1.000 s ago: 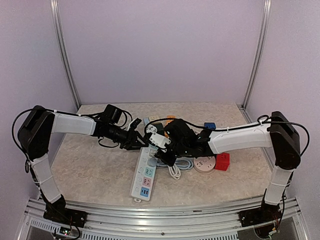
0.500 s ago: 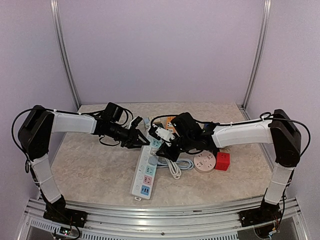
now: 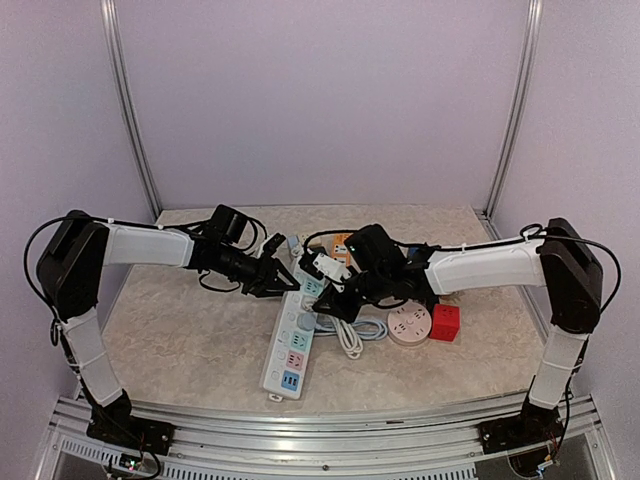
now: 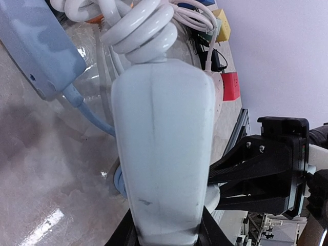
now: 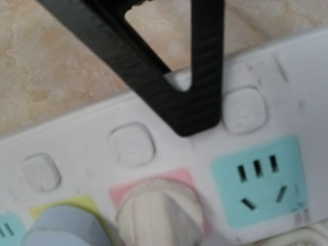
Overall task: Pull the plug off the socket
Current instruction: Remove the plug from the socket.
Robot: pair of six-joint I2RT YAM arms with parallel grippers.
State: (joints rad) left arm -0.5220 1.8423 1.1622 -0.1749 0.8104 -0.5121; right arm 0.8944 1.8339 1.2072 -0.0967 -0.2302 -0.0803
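Note:
A white socket strip (image 3: 285, 350) lies lengthwise on the table, with coloured outlets. My left gripper (image 3: 285, 283) is shut on the strip's far end (image 4: 161, 143), a finger (image 4: 132, 231) on either side of its seam. One of those fingers (image 5: 200, 77) rests on the strip's top by the buttons in the right wrist view. A white plug (image 5: 156, 215) sits in the pink outlet (image 5: 179, 179). My right gripper (image 3: 335, 303) is down over that plug and shut on it; its own fingertips are below the frame. A pale blue plug (image 5: 61, 228) fills the yellow outlet.
A teal outlet (image 5: 259, 179) is free. A coiled white cable (image 3: 352, 335), a round white socket (image 3: 408, 325) and a red cube (image 3: 445, 322) lie right of the strip. A blue cube (image 3: 419, 252) sits behind. A pale blue strip (image 4: 36, 46) is nearby.
The right wrist has shifted a little to the right and back from one second ago, staying over the strip. Both grippers stay shut.

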